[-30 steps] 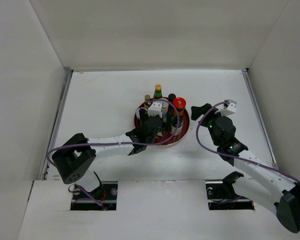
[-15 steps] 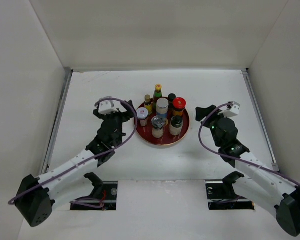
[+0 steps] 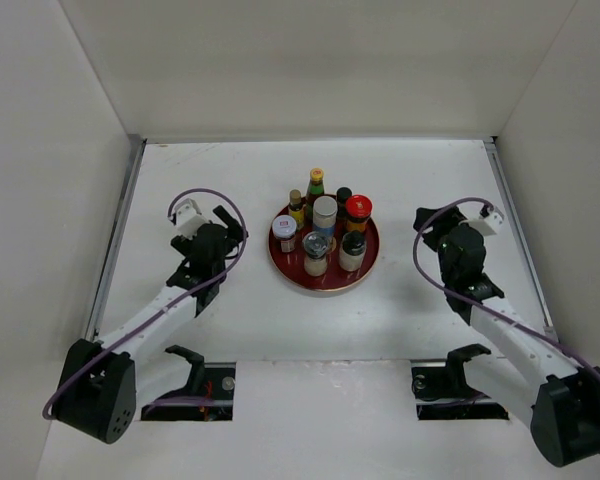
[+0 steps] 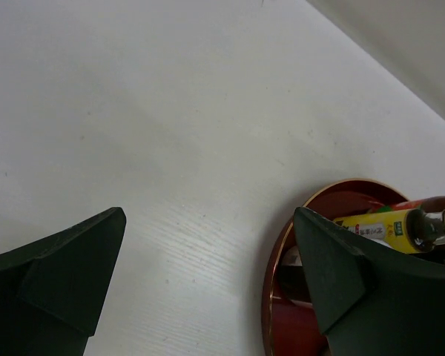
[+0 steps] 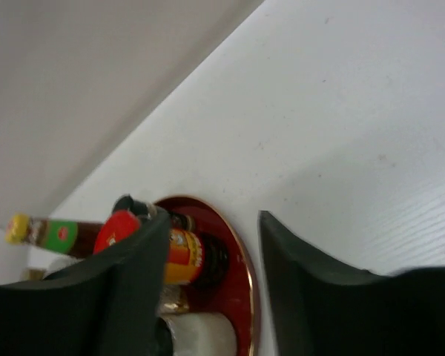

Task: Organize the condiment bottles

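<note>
Top external view: the condiment bottles (image 3: 324, 232) stand grouped on the red tray (image 3: 320, 289), mid-tabletop (image 3: 220, 175). Left end effector (image 4: 208, 219) is fully released, right end effector (image 5: 213, 219) partly spread — both empty. Organizing looks complete; next, park both arms clear.

table (image 3: 230, 180): white, flat, faint wood grain in the wrist views
walls (image 3: 310, 70): plain white, close the table in at left, back and right
side edges: a grey metal strip (image 3: 115, 250) runs along the left, another along the right
tray (image 3: 325, 290): dark red, round, thin gold rim; lies flat on the table, about the middle
near edge: white panel (image 3: 320, 400) with two dark cut-outs
</note>
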Robot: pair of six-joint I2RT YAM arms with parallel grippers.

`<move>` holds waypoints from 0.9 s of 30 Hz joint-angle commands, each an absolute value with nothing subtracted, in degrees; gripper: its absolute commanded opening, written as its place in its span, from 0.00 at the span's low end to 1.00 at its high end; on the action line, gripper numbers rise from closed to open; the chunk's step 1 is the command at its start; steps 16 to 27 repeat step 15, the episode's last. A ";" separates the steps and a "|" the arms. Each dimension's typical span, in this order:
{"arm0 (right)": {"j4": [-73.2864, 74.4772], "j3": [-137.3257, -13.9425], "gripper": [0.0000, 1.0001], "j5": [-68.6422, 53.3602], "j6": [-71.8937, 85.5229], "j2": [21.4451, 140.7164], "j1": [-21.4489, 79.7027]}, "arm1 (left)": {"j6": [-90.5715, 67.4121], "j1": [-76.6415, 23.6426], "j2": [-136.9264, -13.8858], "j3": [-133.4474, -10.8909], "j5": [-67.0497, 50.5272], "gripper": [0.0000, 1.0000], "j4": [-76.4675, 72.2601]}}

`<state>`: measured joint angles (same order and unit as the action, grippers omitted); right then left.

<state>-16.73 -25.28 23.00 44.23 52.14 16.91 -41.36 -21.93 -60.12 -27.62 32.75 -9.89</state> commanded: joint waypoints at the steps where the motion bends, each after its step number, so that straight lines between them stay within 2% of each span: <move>1: -18.54 -25.58 0.70 21.27 50.87 53.34 13.24 | -43.86 -22.63 -61.17 -30.76 31.82 1.00 -8.26; 3: -19.07 -25.66 0.83 21.09 52.46 54.92 11.57 | -43.86 -23.07 -61.43 -30.32 31.82 1.00 -8.26; 6: -21.61 -24.44 0.92 21.01 54.14 57.12 9.28 | -43.86 -22.98 -61.52 -29.62 31.73 1.00 -9.05; 12: -27.42 -19.78 0.93 21.01 54.23 59.32 8.74 | -43.59 -22.99 -61.35 -29.27 31.73 1.00 -9.84; 27: -28.04 -19.95 0.94 20.92 53.44 60.47 8.83 | -43.42 -22.72 -61.70 -30.06 31.64 1.00 -9.67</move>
